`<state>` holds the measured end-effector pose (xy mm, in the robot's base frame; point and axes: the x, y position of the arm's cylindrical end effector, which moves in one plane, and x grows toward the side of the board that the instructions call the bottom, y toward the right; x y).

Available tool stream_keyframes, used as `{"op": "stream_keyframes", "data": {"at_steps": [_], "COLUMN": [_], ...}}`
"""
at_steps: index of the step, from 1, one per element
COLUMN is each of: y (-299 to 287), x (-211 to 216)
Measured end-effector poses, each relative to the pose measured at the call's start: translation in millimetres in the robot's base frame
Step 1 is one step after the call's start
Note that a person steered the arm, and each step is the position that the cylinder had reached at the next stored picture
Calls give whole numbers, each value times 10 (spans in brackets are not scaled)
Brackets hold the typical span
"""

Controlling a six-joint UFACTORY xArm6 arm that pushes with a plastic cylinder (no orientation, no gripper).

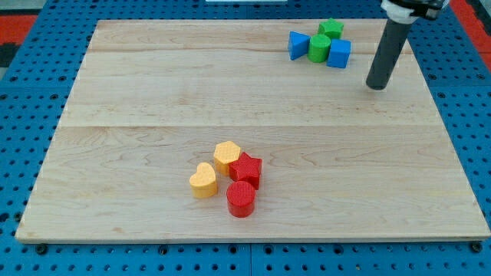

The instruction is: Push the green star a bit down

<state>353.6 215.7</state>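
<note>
1. Rig note: no fingers on this arm, so nothing to report as open, closed or gripping; the only working end is my tip, the bottom of the dark rod, down at the tabletop surface near the view's top right

2. Target: the green star sits at the far top of the board, at the back of a tight four-block cluster. Just below it are the green cylinder in the middle, the blue triangle on the view's left and the blue cube on the view's right. All four look to be touching or nearly so

3. Tip position: to the view's right of the cluster and lower than it, apart from the blue cube, no contact with any block. Well apart from the star

4. Step in hand, as I judge it: approach. The push has not begun; the tip is on the wrong side for a downward shove

5. Next move calls for: bringing the tip round to the view's top side of the star, in the narrow strip between the star and the board's top edge, then a short stroke toward the view's bottom. The route should pass clear of the blue cube

6. Risk: the green cylinder and blue cube sit right in the star's path, so any downward push will likely carry them along. Keep the stroke short

7. Elsewhere: the yellow heart, a second yellow block, the red star and the red cylinder are bunched near the view's bottom centre, well apart from the work
</note>
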Motion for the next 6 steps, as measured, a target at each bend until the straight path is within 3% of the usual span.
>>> {"op": "stream_keyframes", "data": {"at_steps": [2, 4, 5, 6], "y": [581, -110, -849, -1094], "x": [-892, -1588, -1556, -1598]}}
